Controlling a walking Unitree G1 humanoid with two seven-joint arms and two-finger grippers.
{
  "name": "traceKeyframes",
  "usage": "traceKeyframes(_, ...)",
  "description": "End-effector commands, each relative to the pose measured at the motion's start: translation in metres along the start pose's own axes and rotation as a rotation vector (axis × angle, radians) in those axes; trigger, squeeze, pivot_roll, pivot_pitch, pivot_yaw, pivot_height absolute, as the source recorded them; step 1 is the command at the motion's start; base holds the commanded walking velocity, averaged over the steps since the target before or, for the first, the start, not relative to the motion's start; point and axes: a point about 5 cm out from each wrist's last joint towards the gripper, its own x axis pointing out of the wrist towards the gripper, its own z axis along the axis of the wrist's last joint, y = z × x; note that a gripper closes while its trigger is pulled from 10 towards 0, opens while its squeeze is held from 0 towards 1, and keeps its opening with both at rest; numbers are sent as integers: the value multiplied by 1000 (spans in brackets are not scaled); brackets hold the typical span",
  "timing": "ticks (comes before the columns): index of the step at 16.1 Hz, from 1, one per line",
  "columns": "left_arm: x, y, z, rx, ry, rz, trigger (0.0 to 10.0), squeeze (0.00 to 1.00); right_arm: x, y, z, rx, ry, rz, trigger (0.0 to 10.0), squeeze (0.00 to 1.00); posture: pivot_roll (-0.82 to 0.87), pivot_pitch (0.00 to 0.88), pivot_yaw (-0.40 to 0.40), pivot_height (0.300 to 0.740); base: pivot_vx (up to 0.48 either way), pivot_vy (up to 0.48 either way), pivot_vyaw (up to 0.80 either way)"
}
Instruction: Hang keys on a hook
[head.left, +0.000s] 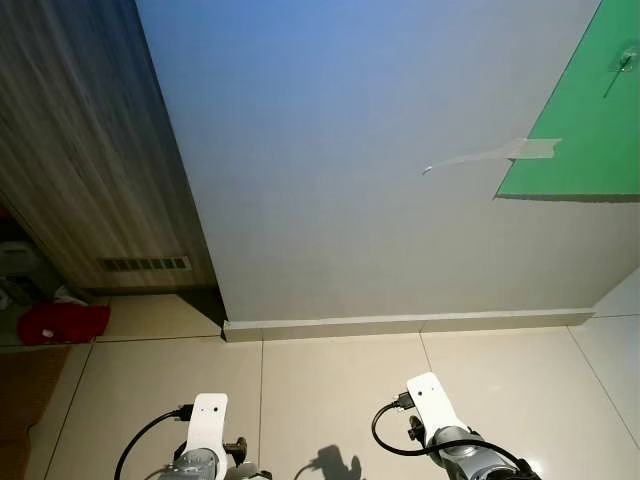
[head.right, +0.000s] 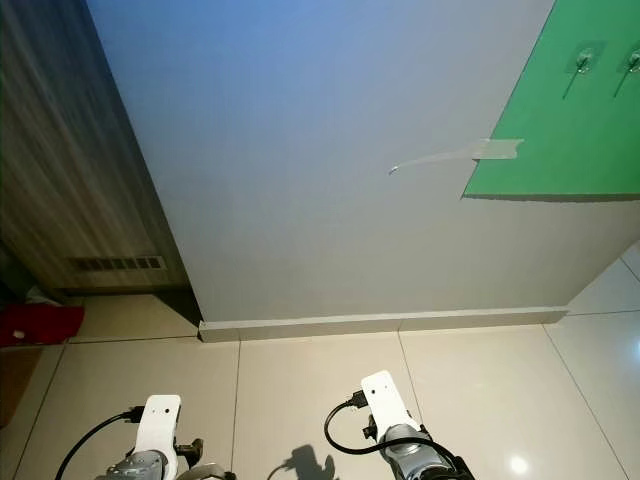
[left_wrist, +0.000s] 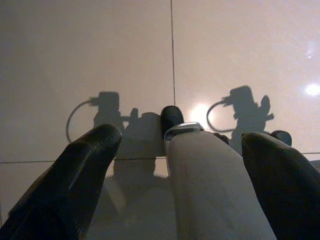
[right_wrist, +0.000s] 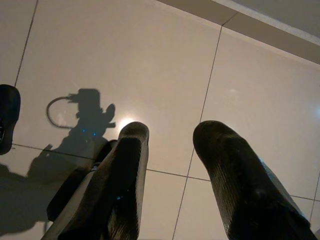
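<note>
Grey wall (head.left: 350, 180) above beige tiled floor (head.left: 330, 390), both arms hanging low.

Two clear hooks (head.right: 583, 62) sit on one green panel (head.right: 560, 120) at the wall's upper right; tape (head.right: 495, 150) holds its corner. Left gripper (left_wrist: 180, 145) and right gripper (right_wrist: 170, 135) point at the floor, jaws apart, empty. Wooden cabinet (head.left: 80, 150) stands left, red cloth (head.left: 62, 322) beside it.

Open tiled floor (head.left: 330, 390) lies ahead up to the baseboard (head.left: 400, 325) of a bare grey wall (head.left: 350, 150) — a wooden cabinet (head.left: 80, 150) closes off the left, red cloth (head.left: 62, 322) at its foot, and the green board (head.left: 590, 120) with hooks (head.right: 583, 62) sits high on the right.
</note>
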Motion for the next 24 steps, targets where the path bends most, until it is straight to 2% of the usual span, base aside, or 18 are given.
traceKeyframes(1,0,-1,-2,-10,12,-3,10000,0,0,-2,0,4,-8,-4,10000,0,-19,0,-34,723,0,0,0)
traceKeyframes(8,0,-1,-2,-10,12,-3,10000,0,0,-2,0,4,-8,-4,10000,0,-19,0,-34,723,0,0,0)
traceKeyframes(9,0,2,-4,-17,15,5,10000,0,0,-1,0,5,-10,-3,10000,0,0,0,0,740,0,0,0)
traceKeyframes(10,1,-17,15,-7,-27,-4,10000,0,1,12,11,1,-27,22,10000,0,-2,0,-36,740,0,0,-763)
traceKeyframes(11,1,-42,38,10,-83,-21,10000,0,1,26,25,-21,-47,54,10000,0,-2,0,-35,740,0,0,-775)
traceKeyframes(12,0,-47,43,16,-95,-25,10000,0,1,29,28,-27,-49,63,10000,0,-3,0,-33,740,0,0,-781)
traceKeyframes(20,1,-44,39,26,-88,-18,10000,0,1,36,26,-29,-39,66,10000,0,-10,0,-32,740,0,0,-774)
traceKeyframes(22,0,-45,38,-16,-93,-63,10000,0,0,38,25,-31,-39,64,10000,0,-10,0,-35,740,0,0,-775)
traceKeyframes(24,0,-44,38,5,-96,-69,10000,0,0,39,24,-20,-39,65,10000,0,-9,0,-36,740,0,0,-775)
